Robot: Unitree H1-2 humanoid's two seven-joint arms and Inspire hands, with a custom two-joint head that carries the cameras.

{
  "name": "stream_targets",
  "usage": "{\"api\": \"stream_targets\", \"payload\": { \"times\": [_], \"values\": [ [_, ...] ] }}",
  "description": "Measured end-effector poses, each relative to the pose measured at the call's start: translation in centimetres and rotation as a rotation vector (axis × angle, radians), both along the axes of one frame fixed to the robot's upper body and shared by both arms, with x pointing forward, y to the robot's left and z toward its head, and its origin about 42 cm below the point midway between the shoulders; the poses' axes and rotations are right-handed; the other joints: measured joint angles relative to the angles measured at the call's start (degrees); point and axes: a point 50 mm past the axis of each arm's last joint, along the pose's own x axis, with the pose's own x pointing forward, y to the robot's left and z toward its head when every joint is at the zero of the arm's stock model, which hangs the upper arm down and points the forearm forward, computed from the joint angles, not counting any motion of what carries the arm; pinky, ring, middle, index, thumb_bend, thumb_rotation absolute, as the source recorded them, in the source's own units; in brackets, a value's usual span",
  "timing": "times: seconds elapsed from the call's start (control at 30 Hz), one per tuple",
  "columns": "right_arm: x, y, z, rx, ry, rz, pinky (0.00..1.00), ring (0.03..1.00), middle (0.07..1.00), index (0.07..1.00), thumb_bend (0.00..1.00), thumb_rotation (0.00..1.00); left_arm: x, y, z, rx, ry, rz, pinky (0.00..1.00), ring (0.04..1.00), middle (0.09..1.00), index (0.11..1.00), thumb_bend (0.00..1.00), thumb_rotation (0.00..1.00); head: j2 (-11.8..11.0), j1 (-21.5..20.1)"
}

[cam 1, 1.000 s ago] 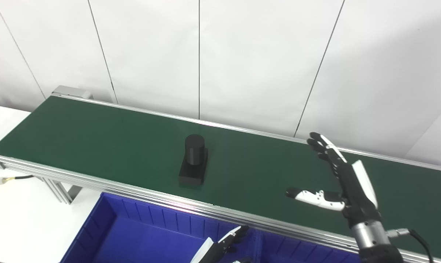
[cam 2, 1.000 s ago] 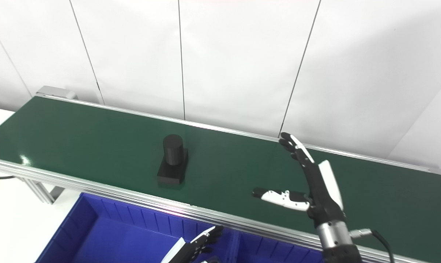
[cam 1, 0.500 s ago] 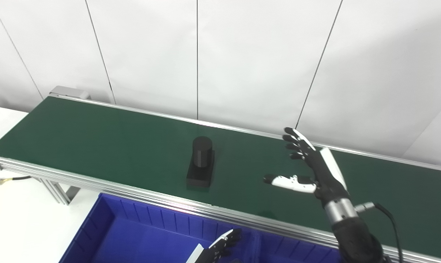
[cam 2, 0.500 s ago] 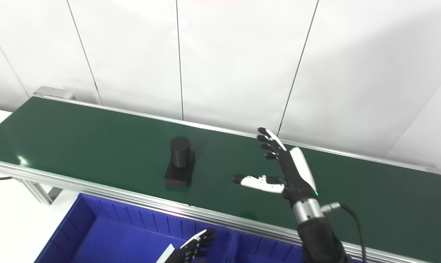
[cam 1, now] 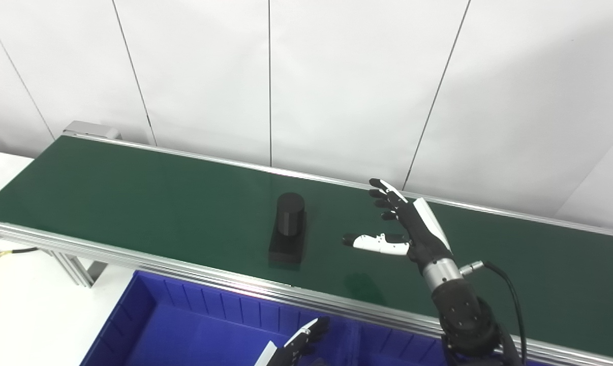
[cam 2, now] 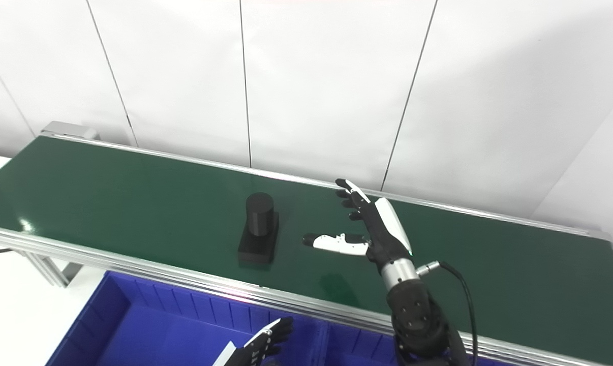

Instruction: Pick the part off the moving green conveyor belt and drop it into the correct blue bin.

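A black part point(cam 1: 288, 230), an upright cylinder on a flat rectangular base, stands on the green conveyor belt point(cam 1: 133, 198) near its front edge. My right hand point(cam 1: 403, 223) is open above the belt, just right of the part, fingers spread and thumb pointing at it, not touching. My left hand point(cam 1: 299, 345) shows only as fingertips at the bottom edge, over the blue bin point(cam 1: 194, 325); its fingers look extended and it holds nothing visible.
An aluminium rail point(cam 1: 184, 267) runs along the belt's front edge. A second blue bin compartment point(cam 1: 393, 345) lies to the right of a divider. White wall panels stand behind the belt. A white table point(cam 1: 27, 315) lies at the lower left.
The part has ridden the belt to the right. My right hand has moved left and further over the belt, closing the gap to the part. My left hand has sunk slightly lower.
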Motion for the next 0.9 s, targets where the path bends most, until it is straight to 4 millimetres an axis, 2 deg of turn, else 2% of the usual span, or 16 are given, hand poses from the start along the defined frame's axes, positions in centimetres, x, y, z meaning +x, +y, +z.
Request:
{"api": "stream_targets", "payload": {
  "times": [0.1,0.53,0.9],
  "values": [
    [0.9,0.5,-0.1,-0.016,0.014,0.006,0.77,0.862,0.881,0.921,0.85,0.40,0.0,0.0,0.1,-0.002,-0.001,0.005,0.86,0.909,0.917,0.906,0.77,0.91,0.1,-0.3],
    [2.8,2.5,-1.5,-0.085,0.078,0.029,0.73,0.851,0.905,0.920,0.87,0.40,0.1,-0.5,0.6,0.004,-0.022,0.005,0.84,0.902,0.925,0.912,0.79,0.89,0.0,-1.5],
    [4.1,4.2,-2.1,-0.129,0.107,0.026,0.77,0.882,0.927,0.923,0.89,0.39,0.0,-0.5,0.7,0.023,-0.031,0.002,0.82,0.884,0.906,0.912,0.81,0.90,0.2,-0.5]
  ]
}}
